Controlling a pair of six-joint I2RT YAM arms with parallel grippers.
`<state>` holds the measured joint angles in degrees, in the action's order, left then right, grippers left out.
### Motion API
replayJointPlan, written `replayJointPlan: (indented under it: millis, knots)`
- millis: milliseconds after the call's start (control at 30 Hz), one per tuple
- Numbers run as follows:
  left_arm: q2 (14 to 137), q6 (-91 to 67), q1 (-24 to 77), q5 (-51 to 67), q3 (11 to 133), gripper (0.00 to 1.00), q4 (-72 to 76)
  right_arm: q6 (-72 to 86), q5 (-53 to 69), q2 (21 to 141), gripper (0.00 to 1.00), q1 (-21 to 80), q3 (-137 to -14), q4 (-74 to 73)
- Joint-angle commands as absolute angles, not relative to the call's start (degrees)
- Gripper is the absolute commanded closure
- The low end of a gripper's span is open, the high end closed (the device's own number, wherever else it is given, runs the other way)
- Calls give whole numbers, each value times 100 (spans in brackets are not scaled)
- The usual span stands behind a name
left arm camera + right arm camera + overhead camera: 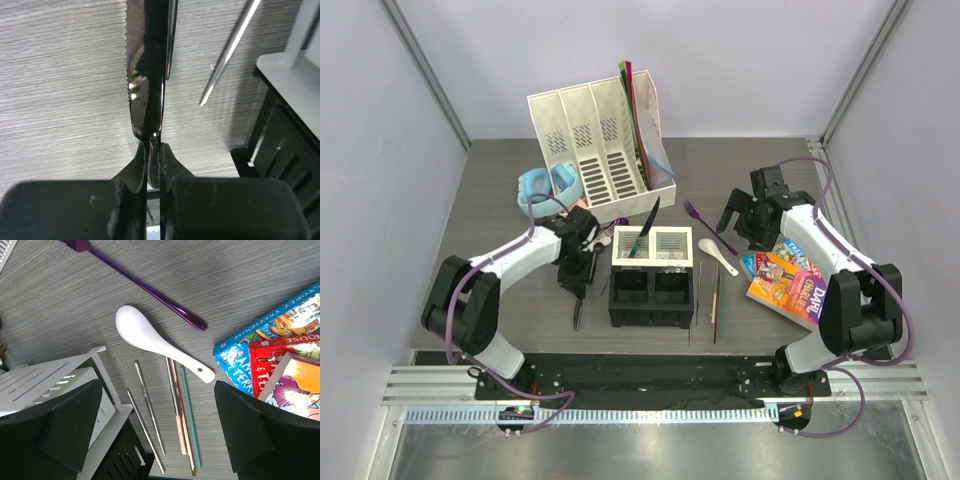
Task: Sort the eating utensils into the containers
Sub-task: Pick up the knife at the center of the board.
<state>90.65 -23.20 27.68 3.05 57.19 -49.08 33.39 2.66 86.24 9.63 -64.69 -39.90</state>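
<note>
- Fingers [131,172] of the left gripper [152,147] are pinched shut on a dark shiny knife with a saw-tooth edge [142,75].
- It holds the knife near the thin part where the blade starts, and the blade sticks out past the tips.
- From above, the knife [577,312] is just left of the small square caddy with white and black cells [652,268]. Whether its tip touches the grey wooden table [500,200] cannot be told.
- A good way to go on, most likely: lift the knife higher than the caddy's rim, then slide it over sideways.
- A thin silver stick [230,50] lies close to the blade, so the lift should go straight up and not bump it.
- A black knife [645,225] stands in the left white cell. That cell looks like the right home.
- The blade should point down, and the fingers should let go only when it is well inside.
- The right gripper [157,410] is wide open and holds nothing. It hangs over a white ceramic soup spoon [150,340], a long purple fork [140,282] and thin chopsticks [182,410].
- It should wait there, well away from the caddy.
</note>
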Motion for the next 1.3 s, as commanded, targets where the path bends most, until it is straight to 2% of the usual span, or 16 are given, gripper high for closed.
replayJointPlan:
  millis: [0, 533, 800, 1033, 1267]
  knots:
    - [8614, -2364, 2777, 316, 5783, 100, -4843, 3410, 272, 8429, 0, 958, -6469, -3832]
    - [7761, -2724, 2769, 185, 6530, 100, -5071, 3437, 325, 8552, 0, 958, -6513, -3779]
    - [7708, -2725, 2769, 88, 7451, 100, -5256, 3428, 369, 8569, 0, 958, -6565, -3779]
    - [7998, -2584, 2777, 149, 8427, 100, -5458, 3428, 369, 8552, 0, 949, -6565, -3779]
    - [8428, -2602, 2777, 430, 8823, 100, -4992, 3428, 360, 8569, 0, 958, -6583, -3771]
